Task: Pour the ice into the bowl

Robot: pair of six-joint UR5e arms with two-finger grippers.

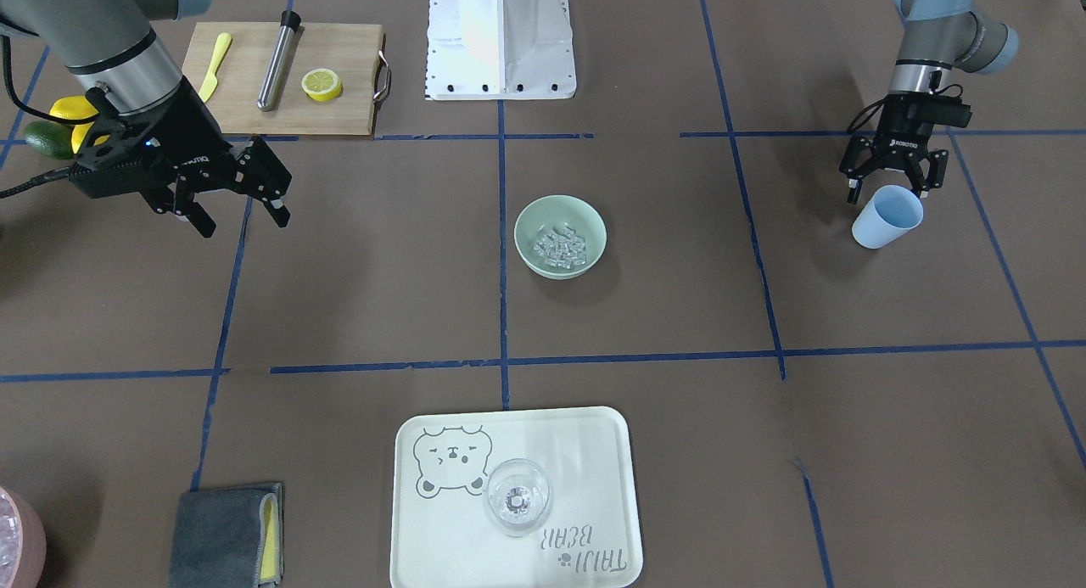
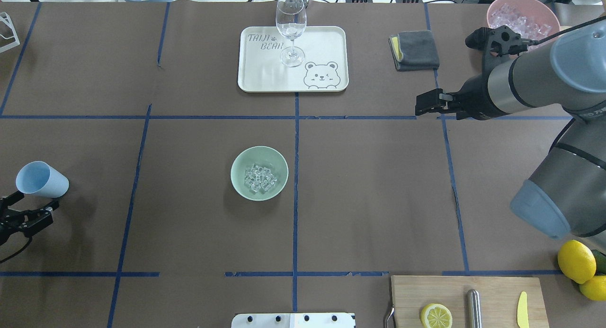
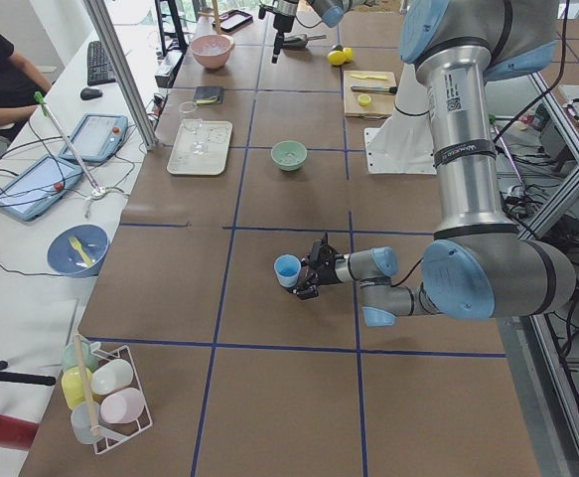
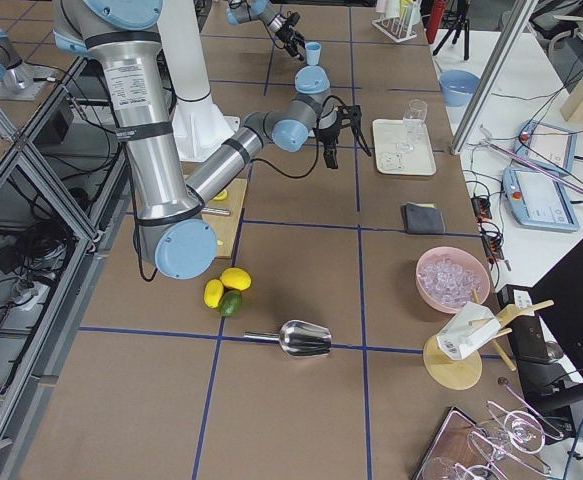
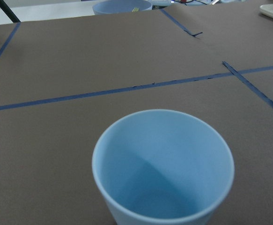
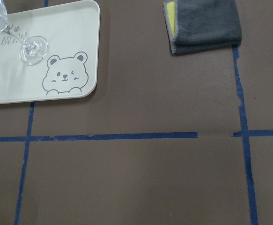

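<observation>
The pale mint-green bowl (image 1: 560, 223) (image 2: 259, 160) stands mid-table with the ice (image 1: 560, 247) (image 2: 260, 178), a heap of small clear cubes, inside it. Far out on my left side, my left gripper (image 1: 888, 191) (image 2: 38, 200) is open just behind a light blue cup (image 1: 887, 216) (image 2: 41, 179). In the left wrist view the cup (image 5: 163, 164) stands upright and empty. My right gripper (image 1: 242, 213) hangs open above bare table on the other side, holding nothing, well away from the bowl.
A cream tray (image 2: 265, 79) with a wine glass (image 2: 290, 27) lies beyond the bowl, a grey cloth (image 2: 416, 49) and a pink tub of ice (image 2: 521, 18) to its right. A cutting board (image 1: 339, 104) holds a lemon half, a steel rod and a yellow knife.
</observation>
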